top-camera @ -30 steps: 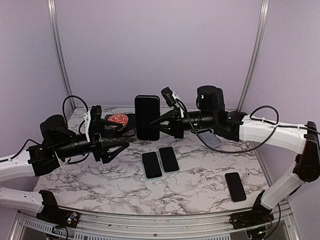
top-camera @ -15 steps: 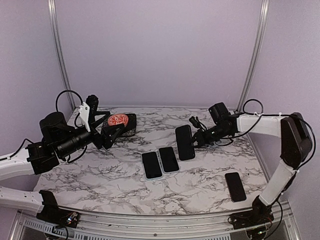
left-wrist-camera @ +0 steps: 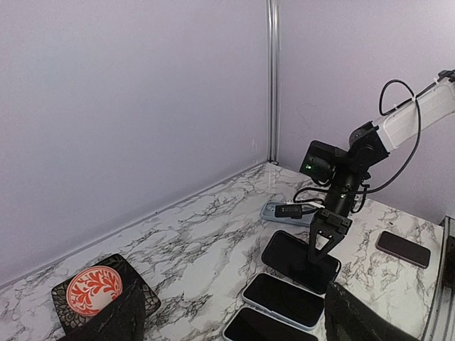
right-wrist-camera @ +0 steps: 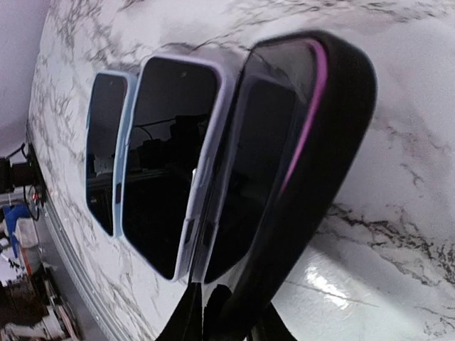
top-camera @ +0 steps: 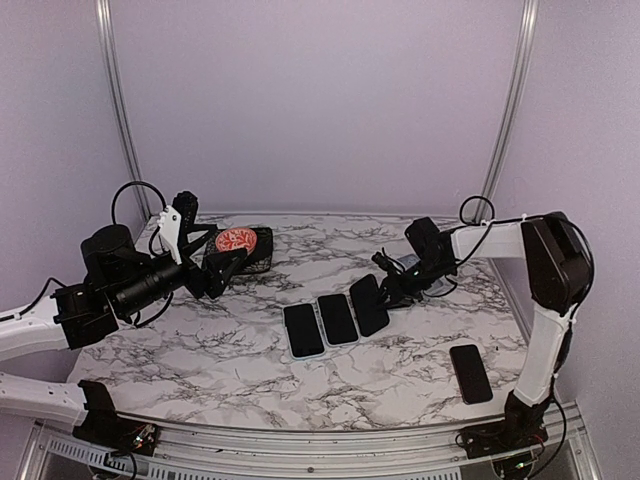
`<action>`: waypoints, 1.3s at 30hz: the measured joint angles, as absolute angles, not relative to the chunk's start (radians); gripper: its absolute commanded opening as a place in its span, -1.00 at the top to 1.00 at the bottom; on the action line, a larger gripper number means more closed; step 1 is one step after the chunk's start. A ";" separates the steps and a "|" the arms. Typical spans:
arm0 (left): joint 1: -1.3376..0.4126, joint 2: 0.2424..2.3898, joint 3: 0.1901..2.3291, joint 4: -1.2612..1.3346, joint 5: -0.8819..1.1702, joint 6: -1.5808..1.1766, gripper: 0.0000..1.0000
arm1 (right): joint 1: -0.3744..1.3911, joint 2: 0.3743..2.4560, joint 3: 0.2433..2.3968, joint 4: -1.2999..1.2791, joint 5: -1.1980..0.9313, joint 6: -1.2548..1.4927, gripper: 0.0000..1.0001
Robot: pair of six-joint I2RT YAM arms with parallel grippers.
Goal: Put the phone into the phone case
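A phone in a black case [top-camera: 369, 304] lies low on the marble table, right beside two other cased phones. My right gripper [top-camera: 388, 291] is shut on its right end. In the right wrist view the black case [right-wrist-camera: 323, 163] has a pink line at its rim and rests against the lilac-cased phone [right-wrist-camera: 174, 163], with my right gripper [right-wrist-camera: 217, 312] closed on it at the bottom. The left wrist view shows the black case [left-wrist-camera: 298, 260] too. My left gripper [top-camera: 222, 272] is open and empty, raised at the left beside the black dish.
Next to the lilac-cased phone [top-camera: 338, 318] lies a blue-cased phone [top-camera: 303, 330]. A bare phone [top-camera: 470, 372] lies at the front right. A grey-blue case [left-wrist-camera: 284, 211] lies behind the right gripper. A black dish with a red-and-white ball [top-camera: 238, 240] stands at the back left.
My right gripper has carried the black-cased phone from mid-air down and right to the table beside the two cased phones. My left gripper let go of it and drew back left.
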State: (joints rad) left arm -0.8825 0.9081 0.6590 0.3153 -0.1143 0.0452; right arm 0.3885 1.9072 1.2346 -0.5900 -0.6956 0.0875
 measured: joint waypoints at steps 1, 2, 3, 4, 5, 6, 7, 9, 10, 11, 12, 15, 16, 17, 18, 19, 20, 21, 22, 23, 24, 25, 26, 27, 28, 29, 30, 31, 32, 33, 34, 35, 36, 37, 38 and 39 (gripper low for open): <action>-0.883 0.908 0.659 0.315 -0.114 0.046 -0.75 | 0.388 1.922 1.247 -0.591 -0.680 0.081 0.53; -0.883 0.908 0.659 0.315 -0.115 0.046 -0.74 | 0.387 1.939 1.260 -0.596 -0.659 0.080 0.53; -0.883 0.908 0.659 0.315 -0.115 0.046 -0.75 | 0.385 1.952 1.267 -0.601 -0.643 0.080 0.53; -0.883 0.908 0.659 0.315 -0.115 0.046 -0.75 | 0.384 1.961 1.272 -0.604 -0.633 0.081 0.53; -0.883 0.908 0.659 0.315 -0.115 0.046 -0.75 | 0.383 1.966 1.277 -0.608 -0.627 0.082 0.53; -0.883 0.908 0.659 0.314 -0.115 0.046 -0.75 | 0.383 1.967 1.281 -0.613 -0.621 0.084 0.53; -0.883 0.908 0.659 0.314 -0.115 0.046 -0.75 | 0.384 1.967 1.285 -0.617 -0.615 0.085 0.53; -0.883 0.908 0.659 0.314 -0.115 0.047 -0.75 | 0.385 1.967 1.291 -0.627 -0.603 0.088 0.53; -0.883 0.908 0.659 0.313 -0.115 0.048 -0.75 | 0.385 1.967 1.294 -0.633 -0.596 0.090 0.53; -0.883 0.908 0.659 0.313 -0.115 0.049 -0.75 | 0.386 1.967 1.298 -0.639 -0.589 0.094 0.51; -0.883 0.908 0.659 0.313 -0.115 0.049 -0.75 | 0.387 1.967 1.299 -0.643 -0.583 0.099 0.48; -0.883 0.908 0.659 0.313 -0.118 0.050 -0.75 | 0.390 1.959 1.299 -0.661 -0.547 0.105 0.33; -0.883 0.908 0.659 0.313 -0.119 0.050 -0.75 | 0.391 1.953 1.299 -0.673 -0.515 0.105 0.27; -0.883 0.908 0.659 0.313 -0.121 0.050 -0.75 | 0.390 1.948 1.299 -0.685 -0.489 0.106 0.23; -0.883 0.908 0.659 0.313 -0.122 0.051 -0.75 | 0.390 1.940 1.299 -0.702 -0.451 0.105 0.20; -0.883 0.908 0.659 0.313 -0.123 0.051 -0.75 | 0.390 1.929 1.299 -0.714 -0.422 0.105 0.17; -0.883 0.908 0.659 0.313 -0.124 0.052 -0.75 | 0.390 1.914 1.300 -0.727 -0.381 0.108 0.13; -0.883 0.908 0.659 0.313 -0.124 0.052 -0.75 | 0.390 1.901 1.306 -0.740 -0.341 0.112 0.09; -0.883 0.908 0.659 0.313 -0.124 0.052 -0.75 | 0.390 1.885 1.317 -0.753 -0.287 0.119 0.03; -0.883 0.908 0.659 0.313 -0.125 0.052 -0.75 | 0.390 1.866 1.340 -0.764 -0.218 0.125 -0.04; -0.883 0.908 0.659 0.313 -0.125 0.052 -0.75 | 0.390 1.856 1.357 -0.765 -0.165 0.129 -0.16; -0.883 0.908 0.659 0.313 -0.125 0.053 -0.75 | 0.390 1.845 1.389 -0.763 -0.084 0.134 -0.25; -0.883 0.908 0.659 0.313 -0.125 0.052 -0.75 | 0.389 1.843 1.413 -0.758 -0.020 0.139 -0.32; -0.883 0.908 0.659 0.313 -0.126 0.052 -0.75 | 0.387 1.846 1.435 -0.756 0.030 0.141 -0.38; -0.883 0.908 0.659 0.313 -0.126 0.053 -0.76 | 0.384 1.856 1.461 -0.756 0.085 0.137 -0.40; -0.883 0.908 0.659 0.313 -0.126 0.053 -0.76 | 0.380 1.872 1.483 -0.756 0.123 0.134 -0.40; -0.883 0.908 0.659 0.313 -0.128 0.053 -0.76 | 0.377 1.892 1.503 -0.756 0.151 0.130 -0.39; -0.883 0.908 0.659 0.312 -0.130 0.053 -0.76 | 0.374 1.919 1.526 -0.758 0.175 0.128 -0.37; -0.883 0.908 0.659 0.312 -0.131 0.054 -0.76 | 0.371 1.951 1.549 -0.758 0.194 0.124 -0.34; -0.883 0.908 0.659 0.312 -0.132 0.054 -0.77 | 0.369 2.004 1.578 -0.757 0.214 0.118 -0.31; -0.883 0.908 0.659 0.312 -0.132 0.054 -0.77 | 0.368 2.017 1.581 -0.756 0.217 0.118 -0.28; -0.883 0.908 0.659 0.312 -0.132 0.054 -0.77 | 0.366 2.042 1.590 -0.760 0.221 0.112 -0.24; -0.883 0.908 0.659 0.311 -0.132 0.056 -0.77 | 0.366 2.069 1.595 -0.762 0.222 0.107 -0.18; -0.883 0.908 0.659 0.310 -0.132 0.056 -0.77 | 0.365 2.088 1.597 -0.762 0.220 0.102 -0.09; -0.883 0.908 0.659 0.309 -0.132 0.057 -0.77 | 0.364 2.107 1.597 -0.765 0.218 0.099 0.05; -0.883 0.908 0.659 0.308 -0.132 0.057 -0.77 | 0.362 2.123 1.597 -0.767 0.214 0.097 0.16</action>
State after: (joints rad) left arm -0.8825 0.9081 0.6590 0.3080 -0.1318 0.0570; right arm 0.3618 2.1227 1.5974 -0.7673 0.2142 0.0967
